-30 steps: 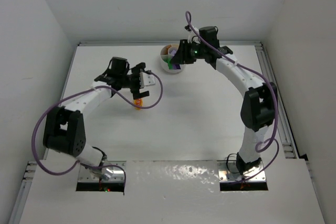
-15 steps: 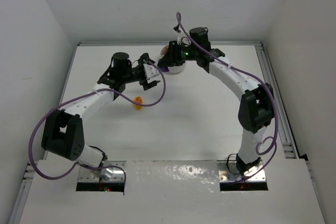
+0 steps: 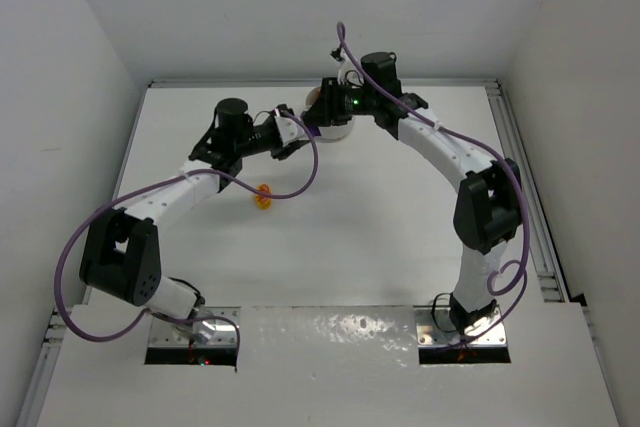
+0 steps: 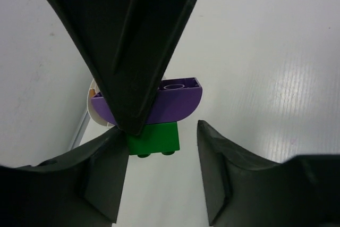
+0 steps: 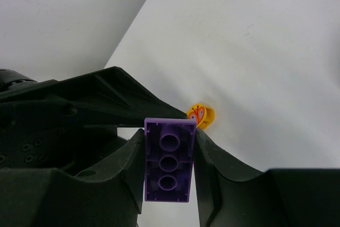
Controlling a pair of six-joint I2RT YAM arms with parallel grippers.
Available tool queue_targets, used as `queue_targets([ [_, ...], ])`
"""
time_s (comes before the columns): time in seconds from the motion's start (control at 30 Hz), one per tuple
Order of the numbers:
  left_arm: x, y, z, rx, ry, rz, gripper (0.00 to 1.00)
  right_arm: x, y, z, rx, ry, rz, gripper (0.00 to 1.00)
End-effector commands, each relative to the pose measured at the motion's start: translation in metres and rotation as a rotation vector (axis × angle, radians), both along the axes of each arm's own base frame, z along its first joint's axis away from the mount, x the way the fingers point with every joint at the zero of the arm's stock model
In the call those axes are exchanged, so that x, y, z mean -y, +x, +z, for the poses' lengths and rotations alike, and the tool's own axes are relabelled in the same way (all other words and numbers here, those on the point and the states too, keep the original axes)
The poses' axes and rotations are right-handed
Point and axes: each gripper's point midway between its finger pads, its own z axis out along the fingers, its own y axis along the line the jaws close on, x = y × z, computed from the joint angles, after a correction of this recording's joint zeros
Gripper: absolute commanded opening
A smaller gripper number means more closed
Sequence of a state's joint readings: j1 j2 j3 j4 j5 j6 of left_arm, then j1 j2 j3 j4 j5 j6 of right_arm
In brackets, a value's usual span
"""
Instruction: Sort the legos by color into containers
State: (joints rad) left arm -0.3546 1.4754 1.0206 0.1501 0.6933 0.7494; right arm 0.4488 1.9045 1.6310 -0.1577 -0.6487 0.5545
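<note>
**Purple+green pair by the dish: R holds, L straddles**

The right gripper (image 5: 170, 144) is clamped on a purple brick (image 5: 169, 176). Its pads are on the two long flat sides, and the hollow underside w/ three tubes faces my R wrist cam. The brick hangs in the air at the far edge of the worktop (image 3: 400, 227), roughly mid-way along and just beside the white dish (image 4: 91, 111).

In the L wrist cam the purple piece has one rounded face. A smaller green brick (image 4: 154, 141) is stuck to it, w/ small studs showing on its lower edge in that view.

The left gripper (image 4: 159, 129) has its jaws apart, one on either side of the green brick. I can see a gap btw one pad and the plastic, so it grips nothing.

Handling, my guess: both are hard glossy plastic, v. light and stiff, and won't deform under the pads. They are smooth though, so they could twist or slip if pinched on a corner or on the rounded face. I'd take the green one square-on by its flat opposite sides. The pair prob. holds by stud friction only, so it needs a straight tug or a slight tilt while R stays firm. The risk is that a piece pops free and drops.

A yellow-orange piece (image 3: 263, 196) lies loose on the worktop, left of centre and well apart from the dish. The dish contents are mostly hidden by the grippers, so I can't tell what's in there.
</note>
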Motion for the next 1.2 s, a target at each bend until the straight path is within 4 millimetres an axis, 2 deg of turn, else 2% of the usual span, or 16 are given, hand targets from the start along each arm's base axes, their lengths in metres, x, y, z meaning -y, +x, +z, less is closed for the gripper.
queue_targets([
  [0.0, 0.008, 0.001, 0.013, 0.035, -0.036, -0.012, 0.45, -0.005, -0.002, 0.023, 0.058, 0.042, 0.018, 0.0],
  [0.13, 0.009, 0.004, 0.016, 0.03, -0.05, 0.009, 0.18, -0.006, -0.002, 0.023, 0.059, 0.042, 0.018, 0.0],
  [0.17, 0.008, 0.005, 0.015, 0.025, -0.049, 0.024, 0.03, -0.006, -0.002, 0.023, 0.061, 0.042, 0.021, 0.0],
  [0.2, 0.006, 0.007, 0.015, 0.016, -0.055, 0.04, 0.0, -0.006, -0.002, 0.024, 0.061, 0.043, 0.022, 0.0],
  [0.33, -0.007, 0.015, 0.002, -0.029, -0.018, 0.143, 0.0, -0.002, 0.008, 0.029, 0.063, 0.051, 0.004, 0.0],
  [0.43, -0.029, 0.023, -0.018, -0.105, 0.027, 0.288, 0.0, 0.016, 0.033, 0.042, 0.064, 0.078, -0.059, 0.0],
  [0.53, -0.06, 0.028, -0.034, -0.201, 0.036, 0.401, 0.0, 0.056, 0.075, 0.056, 0.094, 0.107, -0.211, 0.0],
  [0.63, -0.075, 0.029, -0.037, -0.238, 0.013, 0.456, 0.0, 0.074, 0.104, 0.064, 0.141, 0.105, -0.326, 0.0],
  [0.77, -0.084, 0.033, -0.032, -0.224, 0.005, 0.508, 0.0, 0.073, 0.129, 0.068, 0.214, 0.139, -0.383, 0.0],
  [0.8, -0.086, 0.034, -0.032, -0.231, 0.0, 0.526, 0.0, 0.079, 0.141, 0.054, 0.219, 0.122, -0.437, 0.0],
  [0.87, -0.087, 0.034, -0.035, -0.244, -0.006, 0.539, 0.0, 0.087, 0.158, 0.058, 0.31, 0.146, -0.507, 0.0],
  [0.93, -0.088, 0.033, -0.038, -0.258, -0.011, 0.547, 0.0, 0.095, 0.177, 0.045, 0.372, 0.13, -0.58, 0.0],
  [0.97, -0.089, 0.032, -0.04, -0.263, -0.01, 0.55, 0.0, 0.094, 0.184, 0.051, 0.428, 0.142, -0.59, 0.0],
  [1.0, -0.09, 0.032, -0.042, -0.269, -0.008, 0.555, 0.0, 0.09, 0.193, 0.033, 0.458, 0.097, -0.591, 0.0],
  [1.07, -0.092, 0.032, -0.046, -0.274, -0.003, 0.569, 0.0, 0.082, 0.2, 0.036, 0.555, 0.076, -0.574, 0.0],
  [1.17, -0.097, 0.033, -0.051, -0.28, 0.009, 0.597, 0.0, 0.071, 0.204, 0.021, 0.695, -0.006, -0.544, 0.0],
])
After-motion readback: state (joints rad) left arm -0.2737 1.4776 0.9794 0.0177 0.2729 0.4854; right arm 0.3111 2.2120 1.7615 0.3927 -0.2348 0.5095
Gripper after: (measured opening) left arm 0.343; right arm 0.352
